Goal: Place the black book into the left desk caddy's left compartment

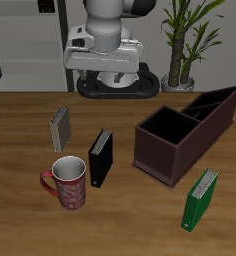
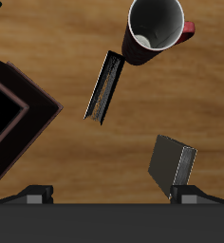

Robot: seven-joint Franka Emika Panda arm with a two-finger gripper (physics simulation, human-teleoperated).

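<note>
Since your tool (image 2: 106, 195) hangs high over the tabletop (image 1: 20, 130) with nothing between its fingertips, jaws apart so far as the wrist view shows, the grasp has not begun. You will find the black book (image 1: 100, 158) upright beside the red mug (image 1: 67, 183), well apart from the left desk caddy (image 1: 187, 132). Both views show its page edges; only the exterior view shows all the caddy's compartments

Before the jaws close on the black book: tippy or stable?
Probably tippy: the black book stands upright on a narrow edge, so a sideways nudge could topple it. It looks like a stiff hardback, so it should not flex. The mug close beside it may get bumped.
</note>
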